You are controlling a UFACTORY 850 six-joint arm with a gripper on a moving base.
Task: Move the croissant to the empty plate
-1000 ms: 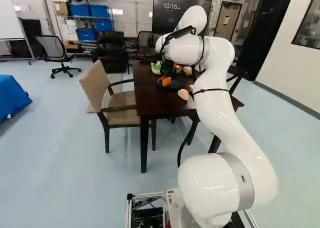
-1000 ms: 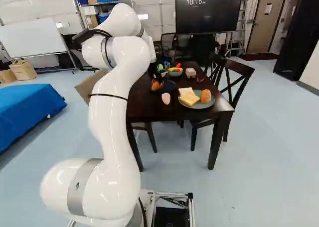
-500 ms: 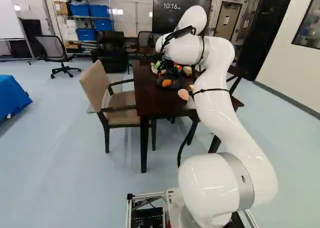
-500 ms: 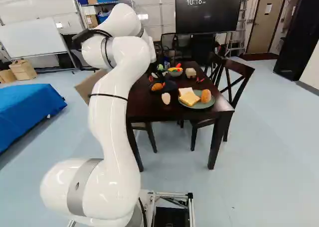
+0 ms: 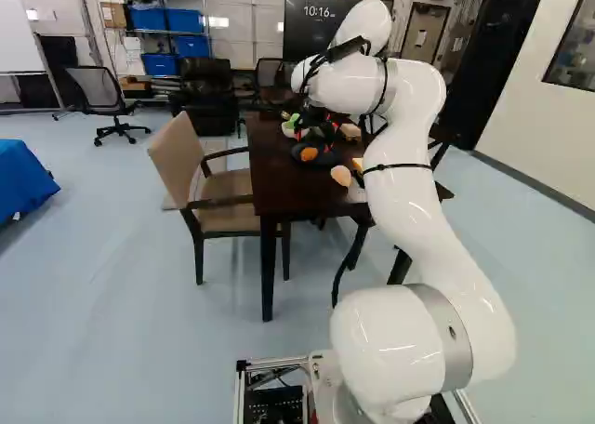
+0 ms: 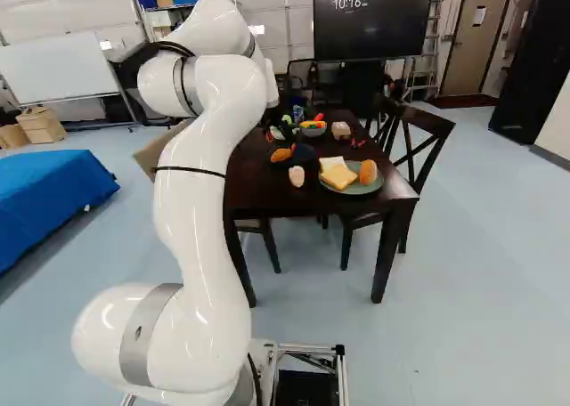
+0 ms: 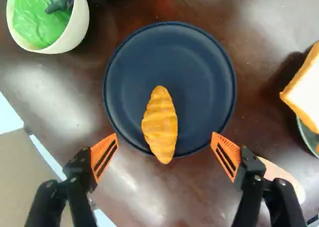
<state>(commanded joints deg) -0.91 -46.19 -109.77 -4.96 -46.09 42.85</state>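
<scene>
My gripper is above the table's dark blue plate in the left base view. In the wrist view the gripper stands open, its orange pads wide apart with nothing gripped. The croissant rests on the dark blue plate, one tip over its rim, between and ahead of the fingers without touching them. The right base view shows the croissant on that plate, near the left side. A green plate there carries bread slices and an orange-brown roll.
A white cup with green and purple items stands beside the blue plate. A pale pink oval piece lies between the two plates. Farther back are a bowl of colourful food and a beige block. Chairs flank the table.
The gripper has opened and drawn back up from the croissant, which stays on the dark blue plate. My arm has shifted slightly; the base has not moved.
</scene>
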